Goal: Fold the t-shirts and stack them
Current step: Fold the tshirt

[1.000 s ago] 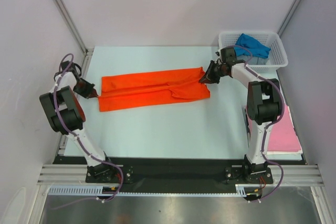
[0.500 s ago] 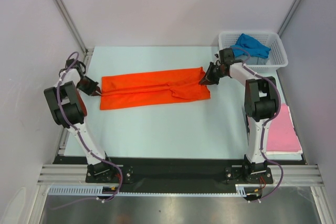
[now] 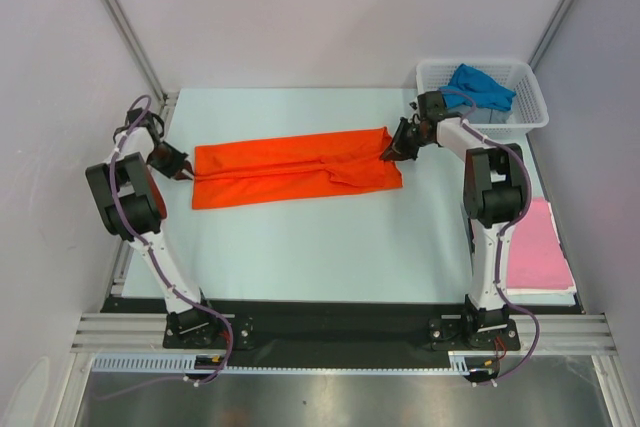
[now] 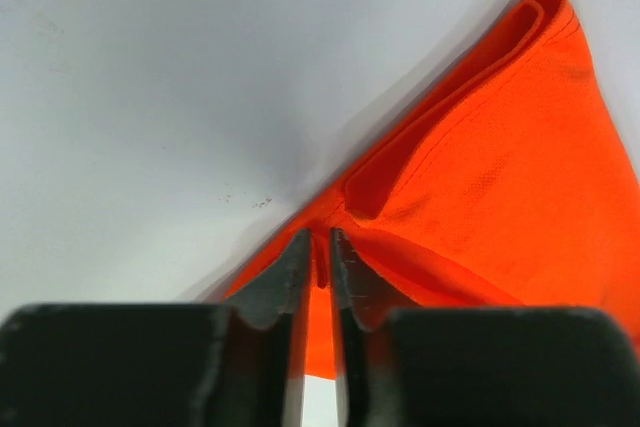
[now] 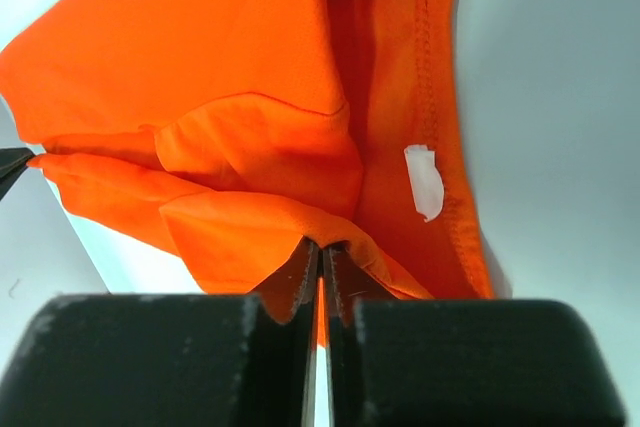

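Of the 3 t-shirts, 1 appears finished: the pink t-shirt (image 3: 542, 257) is laid flat and folded at the right edge of the table (image 3: 320, 247), beside the right arm. The blue t-shirt (image 3: 481, 86) is left bunched in the white basket (image 3: 532, 112), untouched. The orange-red t-shirt (image 3: 290, 169) is spread across the middle of the table as a long band, already doubled lengthwise, so it is judged to be mid-fold, with the crosswise folds and all stacking yet to be done. Its right end is clamped by the right gripper (image 3: 389, 154), whose jaws are pressed together on a fold of the cloth. The left gripper (image 3: 183, 172) is set at the shirt's left edge with its jaws parted by a narrow slit and orange showing in it, but whether the cloth is pinched cannot be told. Against the picture 1 second earlier, the left gripper has been shifted slightly toward the far side along that edge and its jaws have been eased apart; the shirt and the right gripper are hardly changed.
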Robot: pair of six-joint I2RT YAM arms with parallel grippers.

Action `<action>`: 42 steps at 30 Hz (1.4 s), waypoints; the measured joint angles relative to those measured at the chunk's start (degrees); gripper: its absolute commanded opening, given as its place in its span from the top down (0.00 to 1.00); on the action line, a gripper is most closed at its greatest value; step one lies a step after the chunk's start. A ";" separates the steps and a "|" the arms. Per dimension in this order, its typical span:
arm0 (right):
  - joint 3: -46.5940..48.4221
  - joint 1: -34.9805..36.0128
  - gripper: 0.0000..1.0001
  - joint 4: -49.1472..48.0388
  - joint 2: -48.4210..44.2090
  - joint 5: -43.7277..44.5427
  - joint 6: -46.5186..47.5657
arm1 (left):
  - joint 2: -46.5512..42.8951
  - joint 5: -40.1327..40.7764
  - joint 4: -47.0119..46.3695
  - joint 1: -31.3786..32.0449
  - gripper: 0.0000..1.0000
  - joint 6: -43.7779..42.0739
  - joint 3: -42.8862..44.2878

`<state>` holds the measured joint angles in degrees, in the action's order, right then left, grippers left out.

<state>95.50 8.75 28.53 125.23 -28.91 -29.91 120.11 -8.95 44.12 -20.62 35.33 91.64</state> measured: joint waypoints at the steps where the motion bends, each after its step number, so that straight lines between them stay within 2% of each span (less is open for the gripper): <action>1: 0.13 0.00 0.90 0.02 0.17 -0.02 0.04 | 0.00 0.15 0.00 0.00 0.74 -0.09 0.00; 2: 0.31 0.00 0.88 0.07 0.35 -0.04 0.20 | 0.00 0.28 0.02 0.00 0.66 -0.15 0.00; 4: 0.92 0.00 0.80 0.13 0.85 -0.02 0.46 | 0.02 0.61 0.11 0.00 0.57 -0.59 0.00; 5: 1.29 0.00 0.77 0.31 1.07 0.04 0.70 | 0.02 0.90 0.09 0.04 0.47 -0.74 0.02; 7: 2.08 0.00 0.70 1.09 1.36 0.46 1.31 | 0.02 1.77 0.15 0.13 0.35 -1.38 0.02; 14: 10.01 -0.07 0.54 8.85 1.75 4.81 5.27 | -4.39 8.04 1.22 2.38 0.29 -5.42 -0.20; 18: 16.81 0.83 0.47 15.30 1.51 9.14 9.05 | -14.08 10.82 0.92 4.59 0.36 -8.04 -2.93; 21: 17.57 3.15 0.52 17.22 0.42 11.63 10.29 | -21.33 11.02 -0.66 7.10 0.46 -9.09 -6.78; 22: 17.55 4.15 0.54 17.46 0.26 11.76 10.25 | -23.63 10.05 -1.55 8.35 0.57 -9.38 -8.57; 25: 16.90 8.87 0.58 15.89 0.20 11.43 7.82 | -26.25 6.29 -4.59 12.74 0.70 -9.55 -13.57; 29: 15.39 16.57 0.64 12.33 0.96 10.99 3.41 | -22.49 1.62 -9.01 16.41 0.72 -8.81 -19.80; 33: 15.56 23.17 0.80 9.86 3.04 11.50 2.27 | -18.12 0.00 -10.49 16.37 0.75 -7.78 -23.41; 35: 15.58 25.18 0.83 9.25 4.15 11.45 1.60 | -17.03 -0.15 -11.17 16.09 0.75 -7.67 -23.41; 37: 15.58 26.27 0.91 8.81 5.44 11.50 1.07 | -16.90 -0.24 -12.07 15.98 0.75 -7.34 -23.41; 42: 15.74 25.73 0.93 7.89 8.09 11.98 0.52 | -16.87 -0.28 -14.12 15.93 0.75 -7.30 -23.50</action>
<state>111.24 34.48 36.42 133.32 -16.93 -29.39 103.24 -9.23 30.00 -4.69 28.03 68.14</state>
